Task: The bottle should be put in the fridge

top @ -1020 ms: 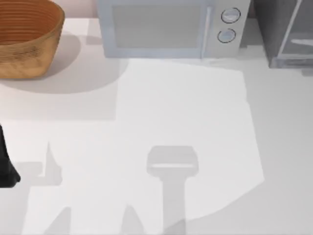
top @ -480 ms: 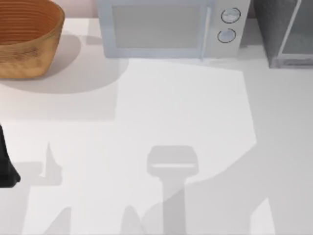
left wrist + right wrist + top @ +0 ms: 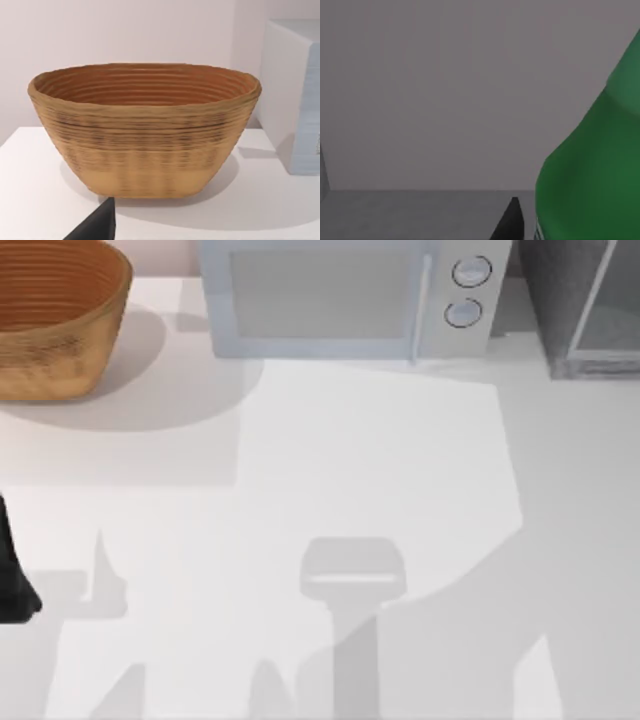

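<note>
Close against the right end effector (image 3: 513, 220), the bottle (image 3: 590, 170) leans to the right, its green shoulder curving up on one side of the wrist view. A dark tip of the end effector lies just beside the bottle's lower body. I cannot tell whether the end effector is closed on the bottle or merely alongside it.

Ahead of the right end effector I see a flat grey wall (image 3: 445, 90) above a grey floor surface (image 3: 410, 215). I judge this may be the inside of the fridge (image 3: 560, 300), but the views do not confirm it. On that reading the step in hand is placement, late in the task. The next move calls for setting the bottle's base flat on the grey floor, releasing it, then backing straight out.

Room ahead of the right end effector looks free up to the grey wall, which is the limit of forward travel. In the top view the fridge stands at the worktop's (image 3: 380, 460) far right corner, with the microwave (image 3: 330, 300) just beside it. A withdrawal should therefore avoid swinging towards the microwave.

The left end effector (image 3: 97, 225) is parked at the worktop's left edge, facing the basket (image 3: 145, 130) and well apart from the fridge. I cannot tell its opening.
</note>
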`<state>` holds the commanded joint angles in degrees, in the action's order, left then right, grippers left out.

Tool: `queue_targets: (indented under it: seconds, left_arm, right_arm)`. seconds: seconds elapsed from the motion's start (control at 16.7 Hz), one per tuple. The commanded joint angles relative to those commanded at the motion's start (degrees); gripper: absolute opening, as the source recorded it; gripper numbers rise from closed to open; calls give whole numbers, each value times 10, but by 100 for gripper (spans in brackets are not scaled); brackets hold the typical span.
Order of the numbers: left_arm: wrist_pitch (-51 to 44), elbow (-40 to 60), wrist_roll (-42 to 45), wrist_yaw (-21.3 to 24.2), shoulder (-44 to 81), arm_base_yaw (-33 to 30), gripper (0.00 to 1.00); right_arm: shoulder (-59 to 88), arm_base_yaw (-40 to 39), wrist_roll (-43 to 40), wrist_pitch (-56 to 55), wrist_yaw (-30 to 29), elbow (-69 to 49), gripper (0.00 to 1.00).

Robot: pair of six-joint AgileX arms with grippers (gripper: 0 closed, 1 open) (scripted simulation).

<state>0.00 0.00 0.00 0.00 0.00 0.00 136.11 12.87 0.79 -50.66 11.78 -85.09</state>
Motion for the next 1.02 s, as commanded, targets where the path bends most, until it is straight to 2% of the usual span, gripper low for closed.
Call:
queue_targets:
  seconds: [0.66,1.02]
  left_arm:
    - [0,0,0,0,0,0,100]
    - [0,0,0,0,0,0,100]
  right_arm:
    - [0,0,0,0,0,0,98]
    - [0,0,0,0,0,0,100]
